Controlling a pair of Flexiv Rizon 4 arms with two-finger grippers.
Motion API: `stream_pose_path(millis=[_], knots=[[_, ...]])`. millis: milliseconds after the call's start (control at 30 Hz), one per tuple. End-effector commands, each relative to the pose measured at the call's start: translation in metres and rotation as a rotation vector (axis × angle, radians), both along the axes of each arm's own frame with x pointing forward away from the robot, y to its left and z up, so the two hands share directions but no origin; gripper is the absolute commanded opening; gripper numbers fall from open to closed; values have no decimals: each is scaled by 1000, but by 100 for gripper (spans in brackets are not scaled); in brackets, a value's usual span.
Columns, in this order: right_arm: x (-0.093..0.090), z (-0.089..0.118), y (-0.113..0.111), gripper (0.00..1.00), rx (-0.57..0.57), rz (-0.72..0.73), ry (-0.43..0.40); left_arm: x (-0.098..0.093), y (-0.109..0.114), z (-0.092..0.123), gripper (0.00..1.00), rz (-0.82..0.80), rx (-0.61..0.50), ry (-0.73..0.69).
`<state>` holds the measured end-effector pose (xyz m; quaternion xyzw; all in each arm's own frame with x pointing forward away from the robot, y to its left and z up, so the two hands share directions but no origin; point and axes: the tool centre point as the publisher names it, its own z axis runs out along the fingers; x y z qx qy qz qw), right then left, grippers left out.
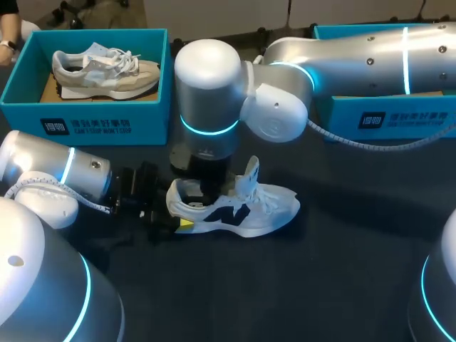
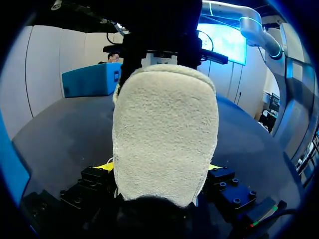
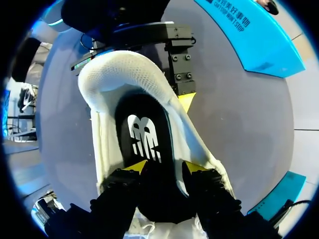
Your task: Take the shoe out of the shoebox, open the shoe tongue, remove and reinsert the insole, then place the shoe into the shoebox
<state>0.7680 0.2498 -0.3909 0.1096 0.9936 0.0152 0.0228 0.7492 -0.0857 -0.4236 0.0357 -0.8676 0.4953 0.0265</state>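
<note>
A white shoe (image 1: 242, 210) with a dark logo on its side lies on the dark table, toe to the right, tongue pulled up. My left gripper (image 1: 178, 211) holds its heel from the left. In the left wrist view the fuzzy heel (image 2: 164, 134) fills the space between both yellow fingertips (image 2: 104, 167), which press on its two sides. My right gripper (image 1: 211, 187) reaches down into the shoe's opening. In the right wrist view the right gripper (image 3: 164, 167) stands open, its tips apart just over the black insole (image 3: 144, 134) that lies inside the shoe (image 3: 114, 79).
A teal shoebox (image 1: 92, 114) at the back left holds another pale shoe (image 1: 107, 71). A second teal box (image 1: 399, 117) stands at the back right, partly behind my right arm, whose cable (image 1: 356, 142) hangs in front of it. Bare table lies in front of the shoe.
</note>
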Motion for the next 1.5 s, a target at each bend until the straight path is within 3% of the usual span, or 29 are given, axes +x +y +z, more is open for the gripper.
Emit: stream_pose_path(millis=[33,467,867,1033,1267,1500], knots=[[7,-17,1,44,7,14,26,0,0,0,0,-1,4,0],[-3,-51,4,40,16,32,127,0,0,0,0,-1,4,0],[-15,-60,-4,24,20,-10,152,0,0,0,0,-1,4,0],[-17,-63,-4,0,13,-19,157,0,0,0,0,-1,4,0],[-18,-52,-9,0,6,-36,132,0,0,0,0,-1,4,0],[-19,-25,-16,0,19,-57,86,0,0,0,0,-1,4,0]])
